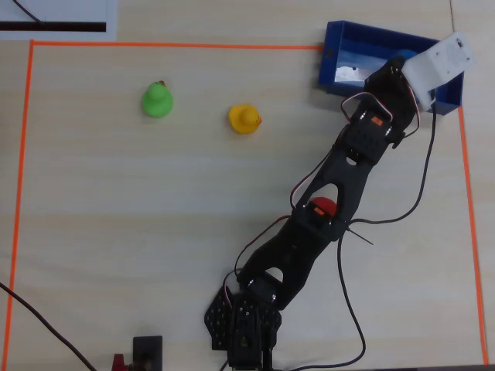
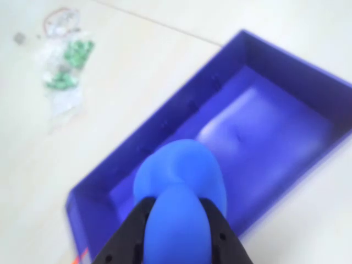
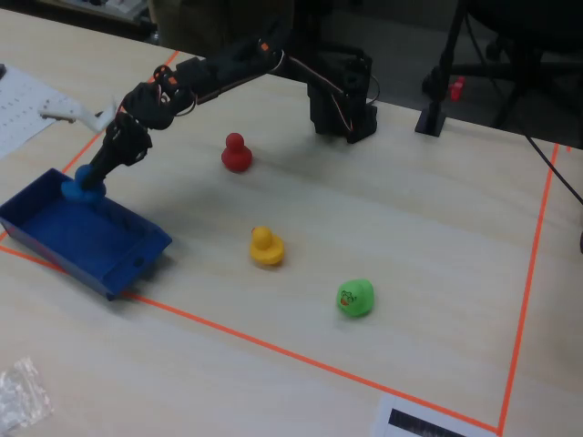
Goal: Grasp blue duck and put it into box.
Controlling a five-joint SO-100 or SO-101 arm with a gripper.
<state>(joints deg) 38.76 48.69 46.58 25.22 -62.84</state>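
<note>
The blue duck [image 2: 179, 187] is a rounded blue toy held between my gripper's [image 2: 179, 208] black fingers [image 2: 132, 231]. The gripper is shut on it. In the wrist view it hangs over the near end of the dark-blue box [image 2: 181, 93], above the pale floor. In the fixed view the duck [image 3: 80, 189] sits at the tip of the gripper [image 3: 91, 178], over the far left part of the box [image 3: 55, 255]. In the overhead view the box [image 1: 340, 46] is at the top right; the wrist and its white camera cover the duck there.
A red duck [image 3: 237, 153], a yellow duck [image 3: 266, 247] and a green duck [image 3: 355, 298] stand on the table inside the orange tape border [image 3: 273, 348]. A clear plastic bag [image 3: 18, 391] lies outside the tape. Cables [image 1: 421, 185] trail beside the arm.
</note>
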